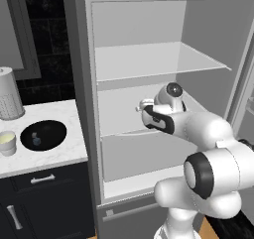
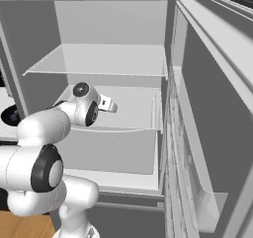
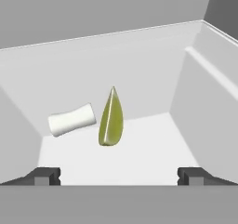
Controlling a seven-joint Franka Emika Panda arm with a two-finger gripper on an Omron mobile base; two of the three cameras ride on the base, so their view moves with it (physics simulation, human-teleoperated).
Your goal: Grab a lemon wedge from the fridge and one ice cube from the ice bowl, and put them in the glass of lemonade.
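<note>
While the fridge (image 1: pixel 163 64) stands open, left of it on the white counter (image 1: pixel 49 156) sit the glass of lemonade (image 1: pixel 7 143) and then the black ice bowl (image 1: pixel 43 135). Inside the fridge, on its middle shelf, the gripper (image 3: pixel 119 175) reaches in with fingers spread wide, holding nothing. Ahead of it, between the fingertips' lines and apart from them, lie a white spool-shaped piece (image 3: pixel 72 119) and, just right, the lemon wedge (image 3: pixel 111 119), its tip pointing away.
</note>
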